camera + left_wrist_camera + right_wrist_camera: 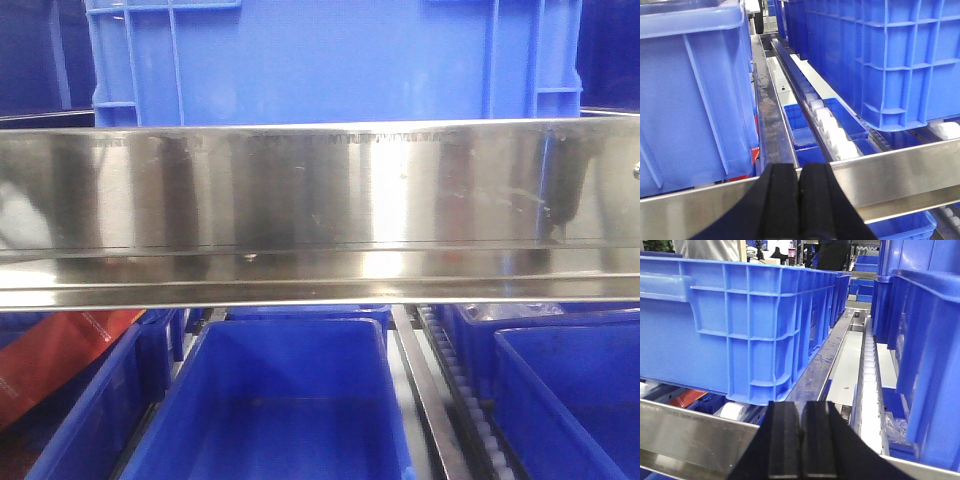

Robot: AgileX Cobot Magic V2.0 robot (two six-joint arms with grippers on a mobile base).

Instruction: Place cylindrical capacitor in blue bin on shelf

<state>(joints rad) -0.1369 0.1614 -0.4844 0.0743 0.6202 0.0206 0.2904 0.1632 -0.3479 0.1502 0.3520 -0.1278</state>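
Note:
The cylindrical capacitor is out of view in every frame. The shelf shows as a broad shiny steel front rail [320, 200] across the front view, with a large blue bin [330, 60] on the tier above it and an open blue bin [290, 400] below. Neither gripper appears in the front view. My left gripper [798, 167] is shut, with nothing visible between its black pads, just in front of the rail [910, 170]. My right gripper [802, 405] is also shut with nothing visible in it, close to the rail [685, 435] beside a ribbed blue bin [740, 320].
White roller tracks [832, 135] [867, 385] run back between tall blue bins [685, 95] [890, 60] [930, 355]. Smaller blue bins [800, 127] sit on the lower tier. A red packet [50, 360] lies lower left, and clear plastic bags [895, 427] lower right.

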